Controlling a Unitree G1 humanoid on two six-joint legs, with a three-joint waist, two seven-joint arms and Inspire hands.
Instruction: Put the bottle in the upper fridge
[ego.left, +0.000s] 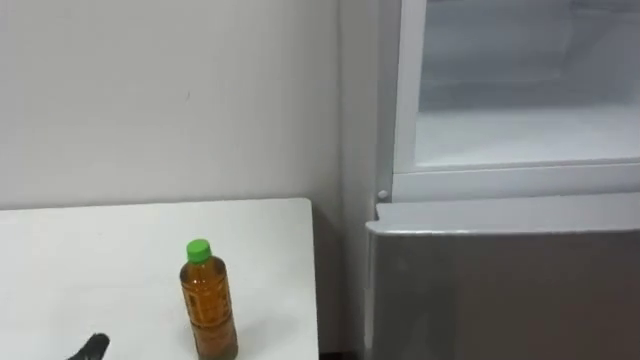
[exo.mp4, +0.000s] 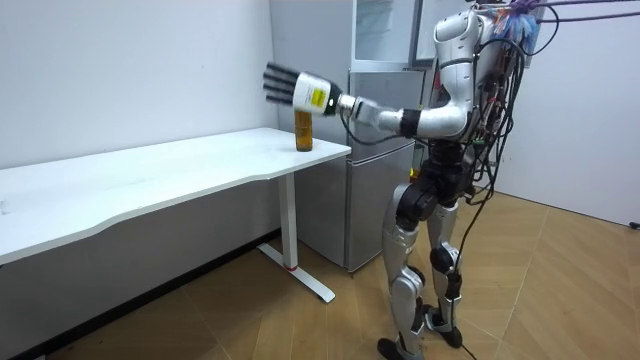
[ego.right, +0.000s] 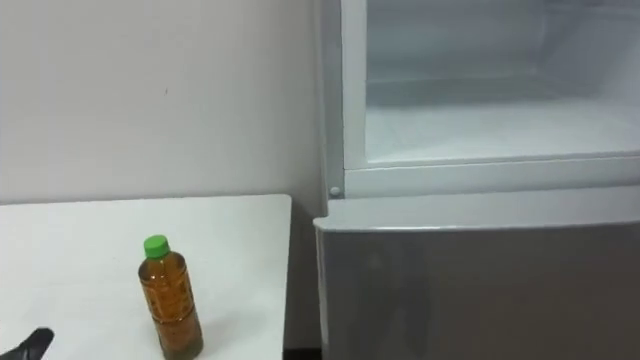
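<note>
Bottle (ego.left: 208, 300) — amber liquid, green cap, upright on the white tabletop (ego.left: 90, 250), at the end nearest the fridge (ego.left: 357, 120). It is set in from the fridge-side edge, with bare surface all round it.

Fridge: upper compartment (ego.left: 520, 135) open, white inside; lower door (ego.left: 500, 295) closed. A narrow gap parts the fridge from the tabletop's end.

Left robot hand (exo.mp4: 297, 90) — held out over the tabletop, clear of the bottle on the side away from the fridge, fingers straight and spread, holding nothing.

Robot stands on open floor in front of the fridge.
</note>
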